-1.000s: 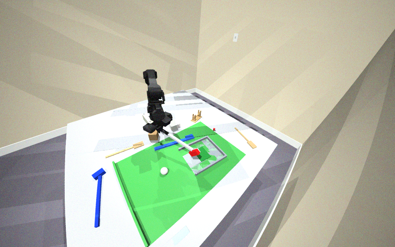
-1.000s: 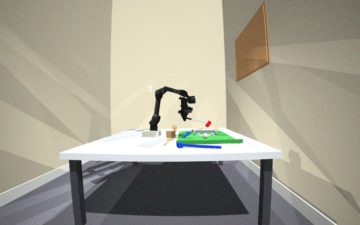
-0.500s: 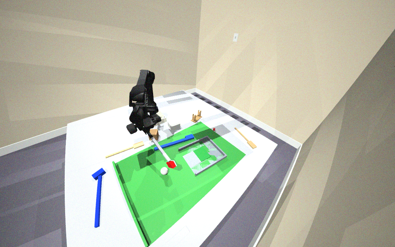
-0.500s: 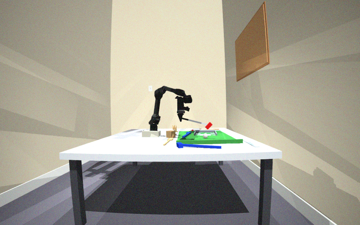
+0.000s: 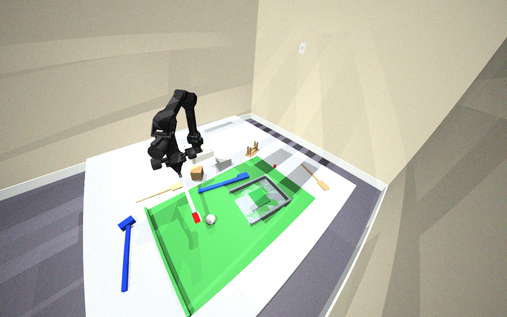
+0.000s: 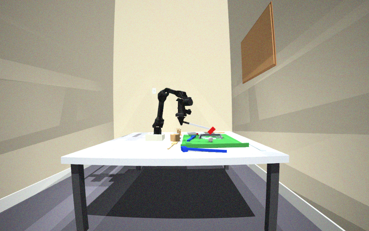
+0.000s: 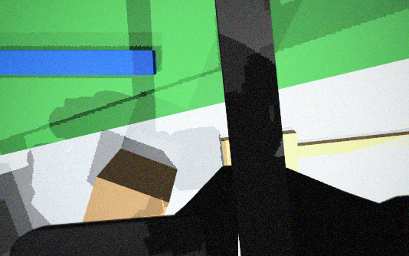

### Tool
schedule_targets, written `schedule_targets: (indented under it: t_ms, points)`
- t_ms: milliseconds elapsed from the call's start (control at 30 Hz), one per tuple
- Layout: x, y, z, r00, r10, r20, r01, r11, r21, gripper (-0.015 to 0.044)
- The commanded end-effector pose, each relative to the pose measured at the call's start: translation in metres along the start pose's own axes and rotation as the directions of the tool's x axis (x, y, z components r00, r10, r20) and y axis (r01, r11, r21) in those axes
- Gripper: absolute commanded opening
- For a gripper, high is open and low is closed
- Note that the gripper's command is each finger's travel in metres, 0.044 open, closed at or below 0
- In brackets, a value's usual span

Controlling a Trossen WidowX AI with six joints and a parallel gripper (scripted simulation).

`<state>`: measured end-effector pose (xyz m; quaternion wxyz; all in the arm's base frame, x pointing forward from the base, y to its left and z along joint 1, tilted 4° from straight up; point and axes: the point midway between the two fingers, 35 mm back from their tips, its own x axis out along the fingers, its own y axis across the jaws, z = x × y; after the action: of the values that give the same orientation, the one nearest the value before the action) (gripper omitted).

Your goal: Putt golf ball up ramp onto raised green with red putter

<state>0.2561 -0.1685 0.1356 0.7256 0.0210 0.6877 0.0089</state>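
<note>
1. Putter first: the red putter [image 5: 195, 217] is clamped by its white shaft in my gripper [image 5: 179, 172], slanting down and away so the red head sits beside the golf ball [image 5: 210, 219].
2. In the exterior view the head [image 6: 211, 130] hangs well above the green mat [image 6: 234, 143], so I judge it is lined up behind the ball, not yet down at striking height.
3. The head sits on the side of the ball away from the ramp [image 5: 246, 205]; I read that as deliberate, so a push sends the ball toward the incline.
4. The ball rests on the mat, apart from the ramp's foot, and the raised green [image 5: 261, 196] inside its grey frame lies beyond.
5. A blue putter [image 5: 223, 182] lies on the mat near the frame, off the ball-to-ramp line as far as I can tell; a second blue one [image 5: 126, 251] lies on the white table [image 5: 108, 179], well apart.
6. In the wrist view the shaft [image 7: 249, 77] runs straight out over the mat edge, with a wooden block [image 7: 128, 188] and a pale wooden stick [image 7: 345, 143] on the table below.
7. My next worry is lowering the head without nudging the ball sideways.
</note>
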Motion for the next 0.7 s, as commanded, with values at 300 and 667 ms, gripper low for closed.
schedule_targets:
  t_ms: [300, 667]
  points:
    - [0.038, -0.001, 0.0, 1.0, 0.003, 0.006, -0.003, 1.0, 0.013, 0.0]
    - [0.05, -0.002, 0.0, 1.0, 0.003, 0.006, -0.003, 1.0, 0.013, 0.0]
